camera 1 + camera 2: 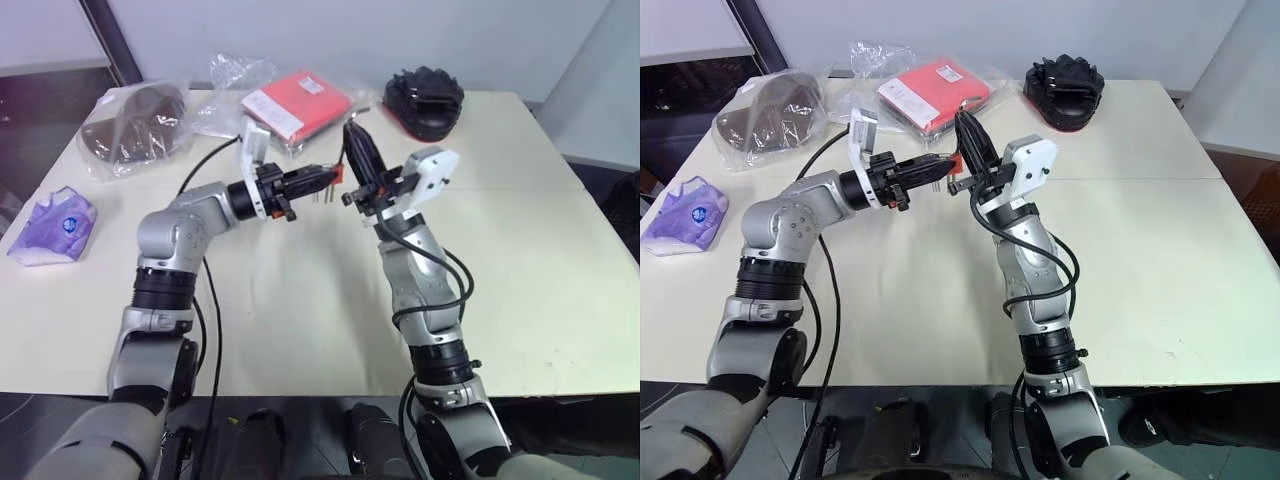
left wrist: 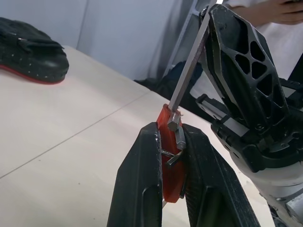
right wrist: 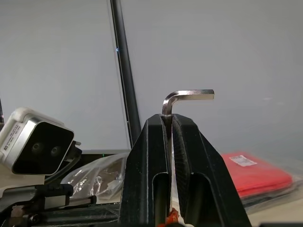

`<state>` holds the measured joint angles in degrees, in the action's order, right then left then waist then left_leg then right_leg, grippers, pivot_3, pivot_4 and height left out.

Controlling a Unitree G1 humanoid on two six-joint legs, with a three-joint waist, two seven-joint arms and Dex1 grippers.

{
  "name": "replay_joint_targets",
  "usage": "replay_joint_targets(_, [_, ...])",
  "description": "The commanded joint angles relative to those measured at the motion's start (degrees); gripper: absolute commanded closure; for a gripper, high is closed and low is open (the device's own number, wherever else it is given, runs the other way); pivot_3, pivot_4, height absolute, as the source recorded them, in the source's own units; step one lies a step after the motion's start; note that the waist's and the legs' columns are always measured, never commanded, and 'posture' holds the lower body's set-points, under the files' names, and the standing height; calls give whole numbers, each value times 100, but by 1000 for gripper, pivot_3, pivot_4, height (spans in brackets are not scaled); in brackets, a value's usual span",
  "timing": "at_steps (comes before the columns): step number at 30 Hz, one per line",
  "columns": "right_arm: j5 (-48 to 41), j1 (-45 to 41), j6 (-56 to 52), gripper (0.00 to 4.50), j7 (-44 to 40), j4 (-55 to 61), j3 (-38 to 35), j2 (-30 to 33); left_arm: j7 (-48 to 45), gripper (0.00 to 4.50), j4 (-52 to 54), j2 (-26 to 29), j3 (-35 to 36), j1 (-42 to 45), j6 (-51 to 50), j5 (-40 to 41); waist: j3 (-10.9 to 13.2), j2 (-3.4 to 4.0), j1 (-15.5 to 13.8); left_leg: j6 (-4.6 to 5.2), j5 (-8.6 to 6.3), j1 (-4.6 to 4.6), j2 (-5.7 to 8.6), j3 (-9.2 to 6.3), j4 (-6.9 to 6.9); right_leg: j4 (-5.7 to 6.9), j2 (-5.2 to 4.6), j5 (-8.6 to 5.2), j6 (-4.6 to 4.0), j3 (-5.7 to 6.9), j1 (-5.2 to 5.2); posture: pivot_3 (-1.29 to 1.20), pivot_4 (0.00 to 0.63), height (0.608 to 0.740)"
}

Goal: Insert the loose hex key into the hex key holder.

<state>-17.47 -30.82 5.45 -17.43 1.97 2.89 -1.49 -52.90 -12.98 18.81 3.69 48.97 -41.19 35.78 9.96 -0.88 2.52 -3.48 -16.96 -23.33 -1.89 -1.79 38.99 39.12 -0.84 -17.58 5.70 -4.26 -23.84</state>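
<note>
Pinching loose hex key (image 3: 188, 96), right hand (image 3: 169, 124); left hand (image 2: 169, 137) clamps hex key holder (image 2: 169, 161)

a plain indoor test room, like a lab or an office corner set up for trials. a bare cream counter (image 1: 560, 270) stands against blank pale walls, with a dark upright post (image 3: 124, 71) behind it. loose goods lie along its far side: a red flat package (image 1: 297, 103) in clear plastic, bagged items (image 1: 135, 125), a black padded piece (image 1: 424, 100).
</note>
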Motion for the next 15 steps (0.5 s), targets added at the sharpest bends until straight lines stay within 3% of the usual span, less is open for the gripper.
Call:
replay_joint_targets(1, [46,-33,72,4457,-20,82,-66,33,-33,4412,220,5,163,163,41,170,0,0,-1,0,0,0,0,0,0,0,0,0,0,0,0,0,150,740])
replay_joint_targets(15, [380,307,88,4457,-142,145,278,5,37,4412,176,-49,243,241,-16,215,0,0,-1,0,0,0,1,0,1,2,0,0,0,-1,0,0,150,740])
